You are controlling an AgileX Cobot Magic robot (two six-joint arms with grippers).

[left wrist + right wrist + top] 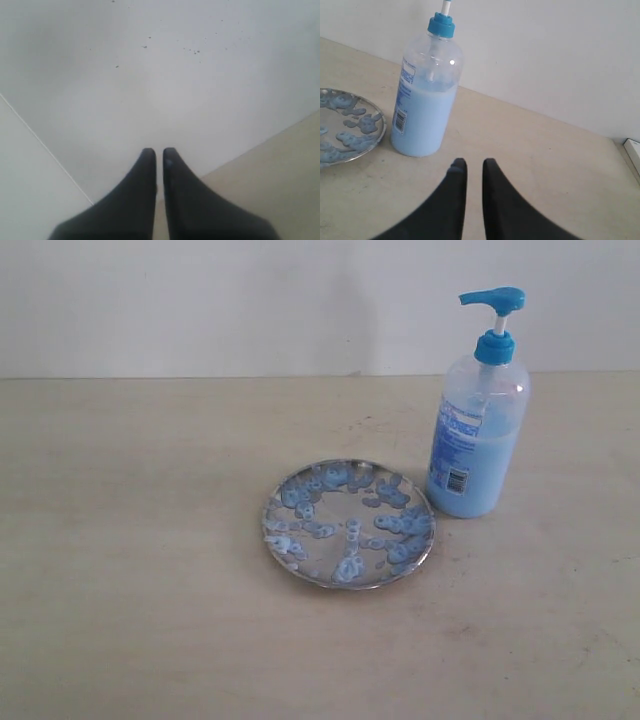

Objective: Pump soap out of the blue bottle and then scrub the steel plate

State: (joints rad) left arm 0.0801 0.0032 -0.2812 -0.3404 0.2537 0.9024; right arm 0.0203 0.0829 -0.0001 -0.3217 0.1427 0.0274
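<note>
The blue bottle point(475, 440) stands upright at the right of the tan table, its bright blue pump head point(493, 300) pointing left. Light blue soap point(470, 480) fills its lower half. Just to its left lies the steel plate point(348, 525), dotted with pale blue blobs and rings. Neither gripper shows in the exterior view. In the right wrist view my right gripper point(474, 162) is shut and holds nothing, a short way from the bottle point(422, 100) and the plate point(350, 130). My left gripper point(159, 150) is shut and empty, facing a white wall.
A white wall point(250, 300) runs along the table's far edge. The tan tabletop point(130, 570) stretches left of the plate. In the right wrist view a white edge point(634, 150) shows at the table's far side.
</note>
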